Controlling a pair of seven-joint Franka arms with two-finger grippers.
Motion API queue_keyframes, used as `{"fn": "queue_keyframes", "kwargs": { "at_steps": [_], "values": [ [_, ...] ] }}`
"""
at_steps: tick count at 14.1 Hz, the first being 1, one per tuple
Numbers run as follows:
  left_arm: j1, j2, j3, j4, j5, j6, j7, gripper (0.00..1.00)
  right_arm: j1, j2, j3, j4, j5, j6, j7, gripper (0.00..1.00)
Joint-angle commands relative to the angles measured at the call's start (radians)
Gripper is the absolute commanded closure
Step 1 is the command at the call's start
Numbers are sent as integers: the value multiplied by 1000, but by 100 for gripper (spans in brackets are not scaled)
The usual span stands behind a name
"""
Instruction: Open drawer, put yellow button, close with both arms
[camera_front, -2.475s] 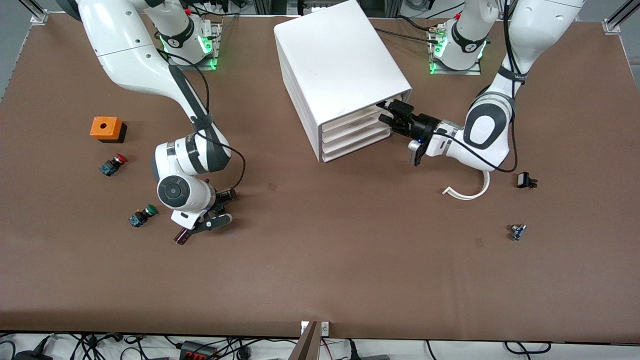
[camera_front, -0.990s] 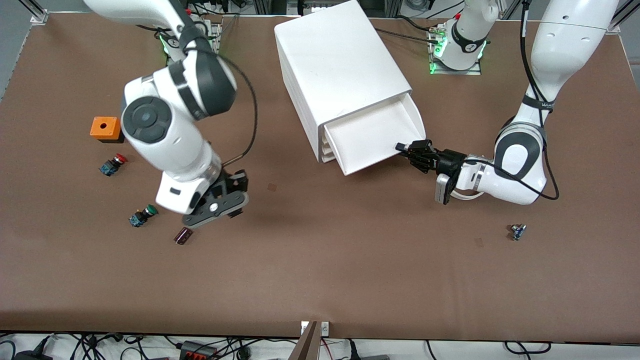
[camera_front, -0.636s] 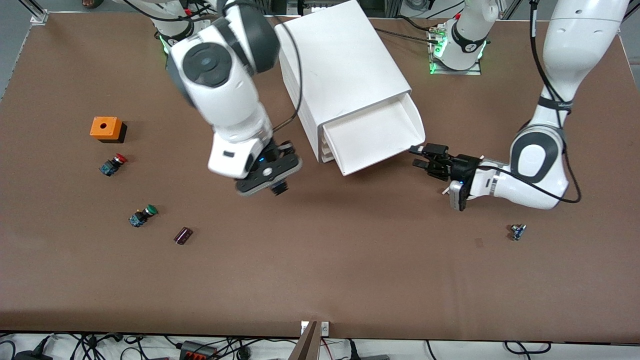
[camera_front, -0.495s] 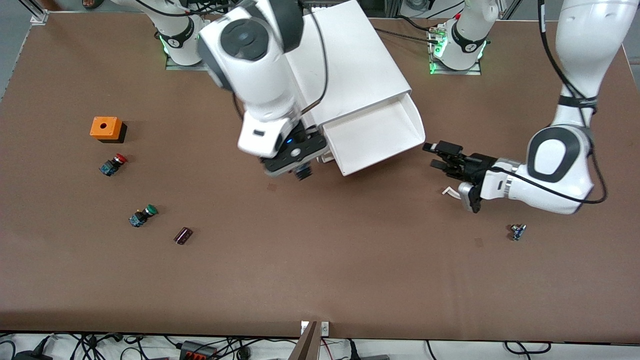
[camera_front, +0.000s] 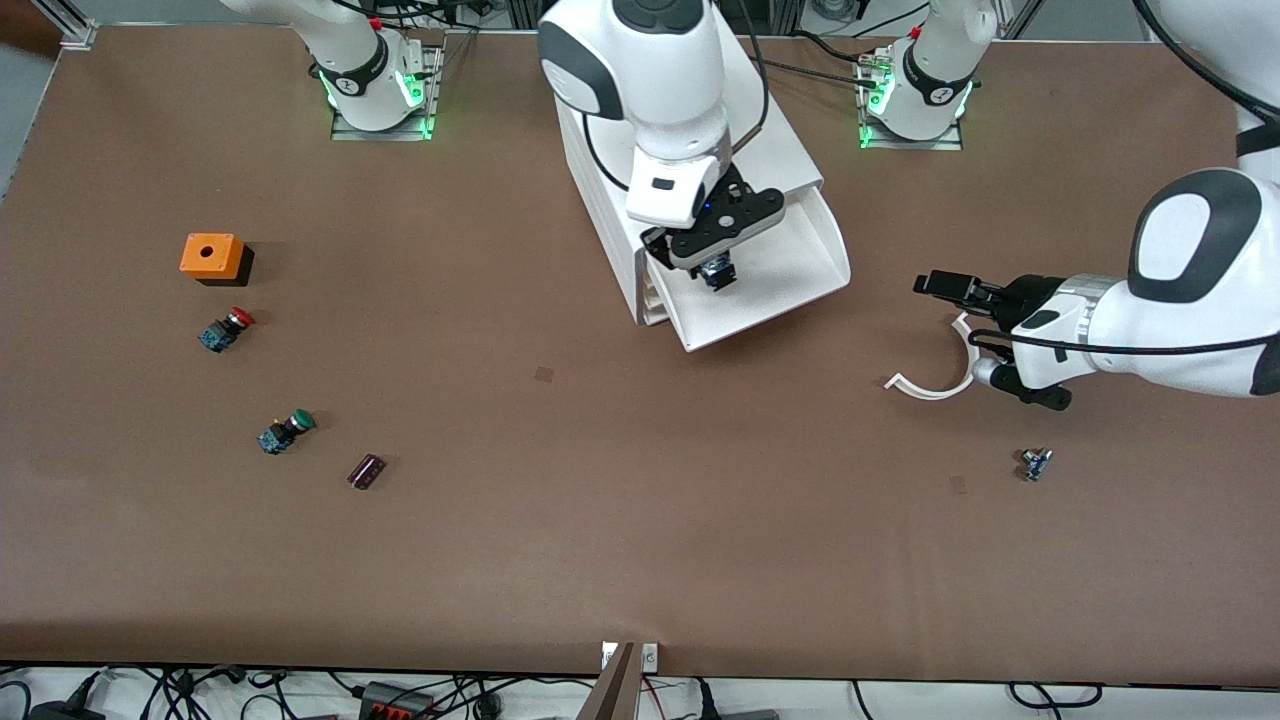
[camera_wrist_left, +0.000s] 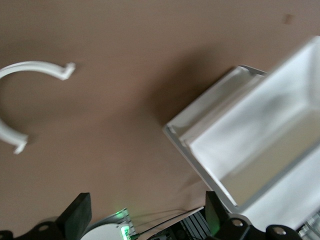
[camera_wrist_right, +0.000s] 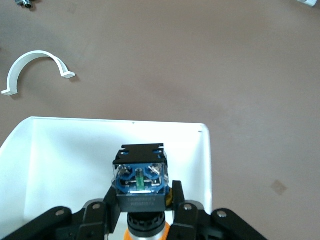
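Looking down on the brown table (camera_front: 640, 560), the big white cabinet (camera_front: 610, 215) stood up near the arm bases, its front turned toward the camera and the left arm's end of the table. The drawer (camera_front: 800, 262), the uppermost one, was pulled well out, its long axis running out from the cabinet front, its pale floor bare in the right wrist view (camera_wrist_right: 60, 165).

Over that open drawer hung the right gripper (camera_front: 712, 262), jaws clamped on the yellow button (camera_wrist_right: 140, 180). The button pointed body-first away from the wrist: black-and-blue block outermost, with a small green piece under a clear cover, the orange cap (camera_wrist_right: 145, 234) just peeking between the fingers (camera_wrist_right: 97, 212). A line of pale print ran across the black body, too small to read.

Out toward the left arm's end, the left gripper (camera_front: 965, 330) hung high over the bare tabletop and a curved white plastic strip (camera_front: 940, 375), jaws spread wide, nothing between them, clear of the drawer.

Toward the right arm's end sat an orange box (camera_front: 212, 256) with a hole in its top, then the red-capped button (camera_front: 225, 329), the green-capped button (camera_front: 284, 431) and a small dark cylinder (camera_front: 366, 470), each nearer the camera than the last. A tiny blue-grey part (camera_front: 1035, 463) lay nearer the camera than the white strip.
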Motion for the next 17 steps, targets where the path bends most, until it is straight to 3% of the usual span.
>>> {"fn": "queue_keyframes", "kwargs": {
  "at_steps": [1,4,11,12,14,15,16,17],
  "values": [
    [-21,-13,-12,41,137,-8,-212,0,14,54,-7,68,3,-6,43,100],
    [-101,-9,-7,90,329,-12,-341,0,43,77,-5,68,7,-22,84,100],
    [-93,26,4,142,333,17,-337,0,69,124,-5,68,7,-16,86,100],
    [-90,23,4,139,330,43,-338,0,70,130,-5,68,7,-15,86,91],
    [-89,20,1,132,328,51,-341,0,69,133,-5,68,7,-15,85,41],
    [-89,20,-1,132,328,49,-341,0,69,133,-7,68,7,-15,86,9],
    [-89,20,-1,132,328,49,-341,0,69,132,-7,68,7,-15,86,0],
    [-89,20,-1,130,328,48,-341,0,69,130,-8,70,7,-21,86,0]
  ]
}}
